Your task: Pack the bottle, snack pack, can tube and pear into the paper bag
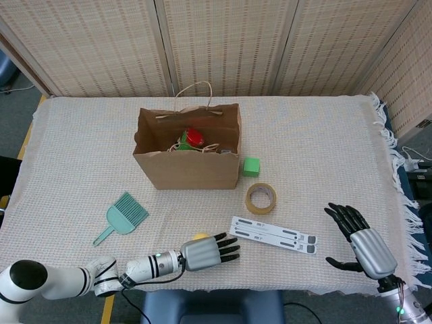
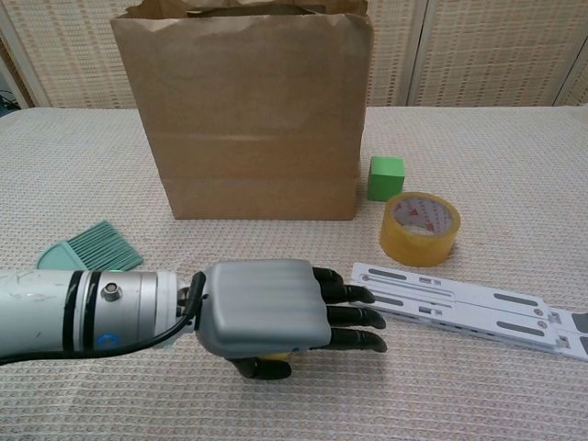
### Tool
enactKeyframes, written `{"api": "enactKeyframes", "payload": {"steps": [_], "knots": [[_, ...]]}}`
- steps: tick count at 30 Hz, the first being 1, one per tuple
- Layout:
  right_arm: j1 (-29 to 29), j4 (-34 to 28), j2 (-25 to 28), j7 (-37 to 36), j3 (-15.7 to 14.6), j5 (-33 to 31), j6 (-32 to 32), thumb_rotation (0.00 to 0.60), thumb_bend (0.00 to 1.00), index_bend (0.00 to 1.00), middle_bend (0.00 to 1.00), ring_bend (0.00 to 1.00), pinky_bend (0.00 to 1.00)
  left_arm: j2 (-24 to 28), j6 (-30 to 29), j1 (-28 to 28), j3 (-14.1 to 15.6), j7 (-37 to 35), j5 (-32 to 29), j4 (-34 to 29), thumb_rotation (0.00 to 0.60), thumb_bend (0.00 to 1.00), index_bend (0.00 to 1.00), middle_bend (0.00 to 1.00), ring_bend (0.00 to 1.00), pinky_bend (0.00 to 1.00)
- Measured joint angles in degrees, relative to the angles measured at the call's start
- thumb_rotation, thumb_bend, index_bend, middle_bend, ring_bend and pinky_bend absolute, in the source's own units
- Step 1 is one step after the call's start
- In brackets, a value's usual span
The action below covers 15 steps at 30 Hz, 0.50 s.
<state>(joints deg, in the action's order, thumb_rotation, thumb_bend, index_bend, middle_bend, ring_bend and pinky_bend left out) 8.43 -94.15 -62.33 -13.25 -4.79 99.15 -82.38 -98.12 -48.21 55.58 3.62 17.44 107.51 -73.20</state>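
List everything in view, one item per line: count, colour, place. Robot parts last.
paper bag: 1, brown, upright mid-table, red and green items inside
pear: 1, yellow, near edge, under left hand
cube: 1, green, right of bag
tape roll: 1, tan, in front of cube
flat stand: 1, white, front right of centre
brush: 1, teal, front left
tablecloth: 1, cream, covers table
left hand: over pear, fingers extended
right hand: fingers apart, holds nothing
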Motion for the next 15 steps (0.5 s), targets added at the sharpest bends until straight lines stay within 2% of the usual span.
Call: {"api": "enactKeyframes", "payload": {"steps": [6,15], "knots": [[0.10,-0.04,0.15,0.01,-0.14,0.09,0.20,0.600,0.03,0.00,0.00,0.00,0.00,2.13,1.58,-0.37,-0.40,3.30,-2.87,-0.68,0.600,0.39,0.14,0.11,0.08,0.24],[0.11,-0.10,0.15,0.37,-0.26,0.11,0.33,0.600,0.03,0.00,0.00,0.00,0.00,6.03,3.67,-1.54,-1.97,9.41,-8.45,-4.11,0.600,0.39,0.10,0.07,0.08,0.24]]}}
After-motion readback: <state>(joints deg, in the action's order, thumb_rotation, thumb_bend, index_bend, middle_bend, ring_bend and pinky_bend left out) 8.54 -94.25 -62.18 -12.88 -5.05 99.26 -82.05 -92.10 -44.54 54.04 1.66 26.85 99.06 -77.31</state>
